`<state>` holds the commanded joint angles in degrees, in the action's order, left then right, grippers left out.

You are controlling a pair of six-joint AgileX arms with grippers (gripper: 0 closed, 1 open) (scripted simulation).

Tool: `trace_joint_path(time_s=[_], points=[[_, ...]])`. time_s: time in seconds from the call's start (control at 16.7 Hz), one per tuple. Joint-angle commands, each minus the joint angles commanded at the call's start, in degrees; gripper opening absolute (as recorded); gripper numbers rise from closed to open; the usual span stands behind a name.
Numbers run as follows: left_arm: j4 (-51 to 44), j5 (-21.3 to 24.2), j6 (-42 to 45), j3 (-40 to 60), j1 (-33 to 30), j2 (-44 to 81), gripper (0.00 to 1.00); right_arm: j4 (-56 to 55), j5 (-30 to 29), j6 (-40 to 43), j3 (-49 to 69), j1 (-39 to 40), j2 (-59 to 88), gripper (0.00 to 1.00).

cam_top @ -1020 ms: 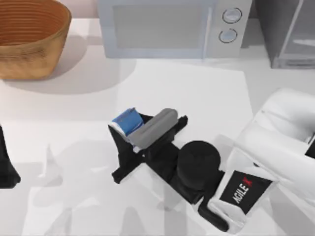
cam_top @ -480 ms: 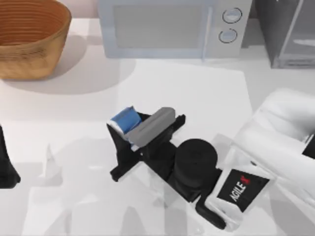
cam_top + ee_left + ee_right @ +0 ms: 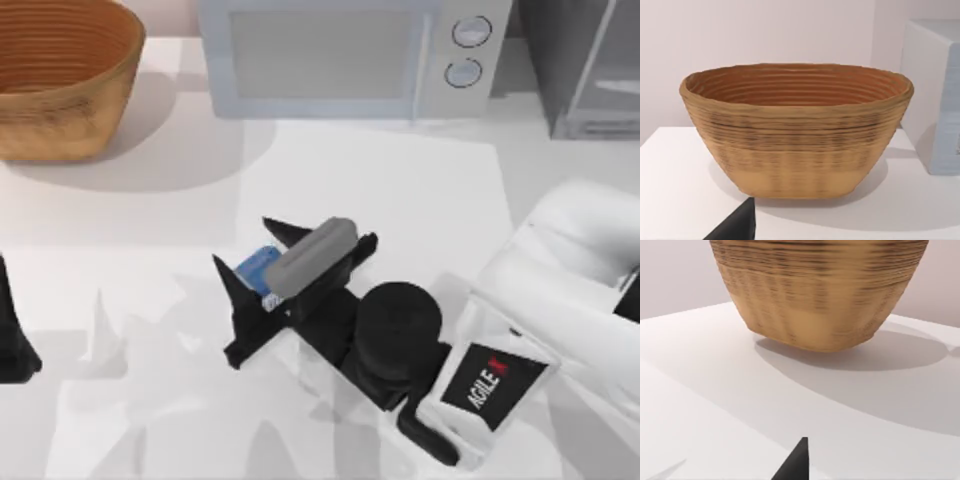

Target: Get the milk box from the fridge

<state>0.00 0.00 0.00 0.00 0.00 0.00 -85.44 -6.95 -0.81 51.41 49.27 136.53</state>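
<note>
Milk box (image 3: 257,270) between spread fingers of right gripper (image 3: 262,262), untouched, nearer than parked left arm.

The right claw (image 3: 250,262) hides most of the milk box (image 3: 256,268).

Open table (image 3: 150,300) left of the right pincer (image 3: 250,268); blocked at the back by basket (image 3: 60,70), microwave (image 3: 340,60) and fridge (image 3: 590,70); milk box (image 3: 257,270) lodged between the spread fingers
</note>
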Motion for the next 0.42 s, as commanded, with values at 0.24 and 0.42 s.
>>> trace_joint_path(time_s=[0.24, 0.42], points=[[0.0, 0.0, 0.0, 0.0, 0.0, 0.0, 1.0, 0.0, 0.0, 0.0, 0.0, 0.0, 0.0, 1.0], [0.0, 0.0, 0.0, 0.0, 0.0, 0.0, 1.0, 0.0, 0.0, 0.0, 0.0, 0.0, 0.0, 1.0]])
